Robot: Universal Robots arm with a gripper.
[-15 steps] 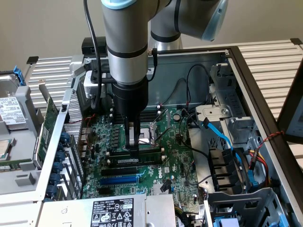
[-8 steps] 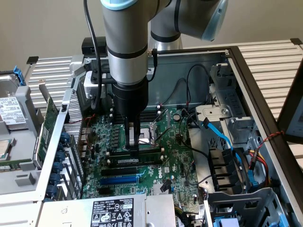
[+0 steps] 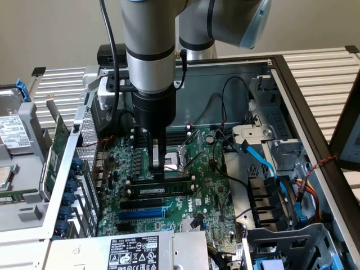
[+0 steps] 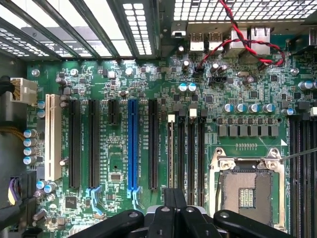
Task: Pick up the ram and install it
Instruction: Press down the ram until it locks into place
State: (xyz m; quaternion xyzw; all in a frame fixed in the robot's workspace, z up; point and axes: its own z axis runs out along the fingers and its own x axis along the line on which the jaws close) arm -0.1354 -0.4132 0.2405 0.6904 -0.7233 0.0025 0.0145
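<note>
The ram (image 3: 160, 187), a narrow green stick with a white label, stands on edge in a memory slot of the motherboard (image 3: 211, 194), inside the open computer case. My gripper (image 3: 158, 170) points straight down, its fingers shut together, with the tips at the ram's top edge near the middle. I cannot tell whether they touch it. In the wrist view the shut gripper (image 4: 174, 199) hangs over the row of memory slots (image 4: 190, 148), and a thin pale edge (image 4: 171, 153) runs along the slot under it.
Beside the slots lies the CPU socket (image 4: 246, 191) (image 3: 181, 157). Black and blue expansion slots (image 4: 132, 144) run parallel. Blue cables (image 3: 264, 163) and drive bays fill the exterior view's right. A power supply (image 3: 132, 253) sits in front. A larger green card (image 3: 56, 154) and a hard drive (image 3: 14, 132) lie outside the case.
</note>
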